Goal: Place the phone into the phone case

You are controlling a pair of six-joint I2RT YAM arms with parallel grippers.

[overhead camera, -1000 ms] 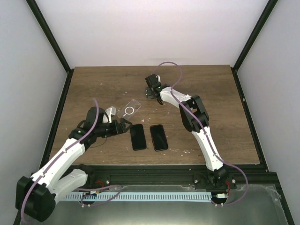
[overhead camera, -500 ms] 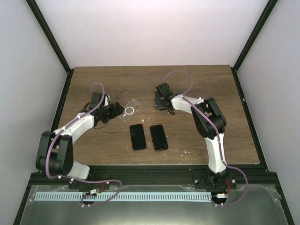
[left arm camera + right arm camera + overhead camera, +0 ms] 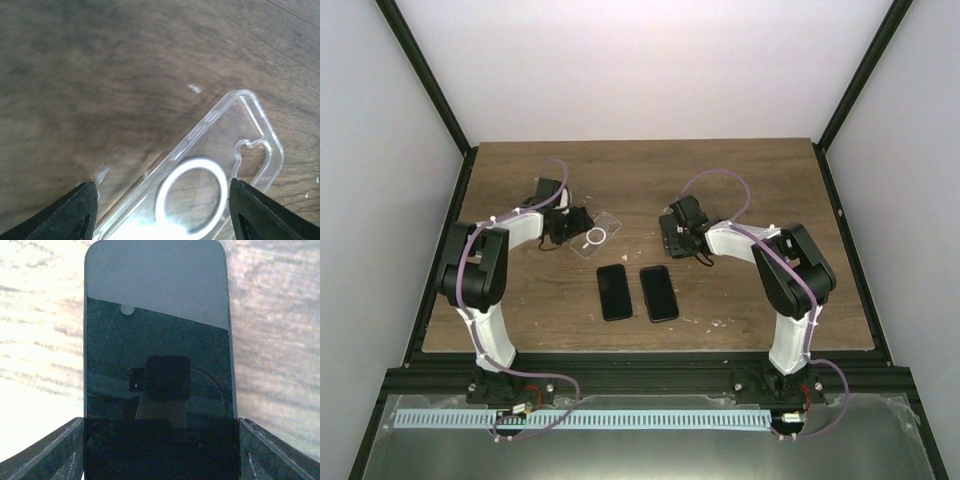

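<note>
A clear phone case point(image 3: 599, 236) with a white ring lies on the wooden table point(image 3: 770, 180), left of centre. My left gripper point(image 3: 577, 223) is at its left end, open; in the left wrist view the case point(image 3: 220, 150) lies between and ahead of the gripper's point(image 3: 161, 184) spread fingertips point(image 3: 80, 205). Two black phones lie side by side nearer the front, a left phone point(image 3: 613, 292) and a right phone point(image 3: 658, 292). My right gripper point(image 3: 672, 240) holds a third phone just behind the right phone. In the right wrist view the third phone point(image 3: 157, 340) fills the gap between the gripper's point(image 3: 160, 422) fingers point(image 3: 55, 455).
Black frame rails point(image 3: 440, 260) border the table on both sides. White side walls stand close beyond them. Small pale specks point(image 3: 720, 322) dot the table near the front edge.
My left gripper has swung from the table's front left back to the case's left end. My right gripper has moved nearer and to the right, down towards the right phone.
</note>
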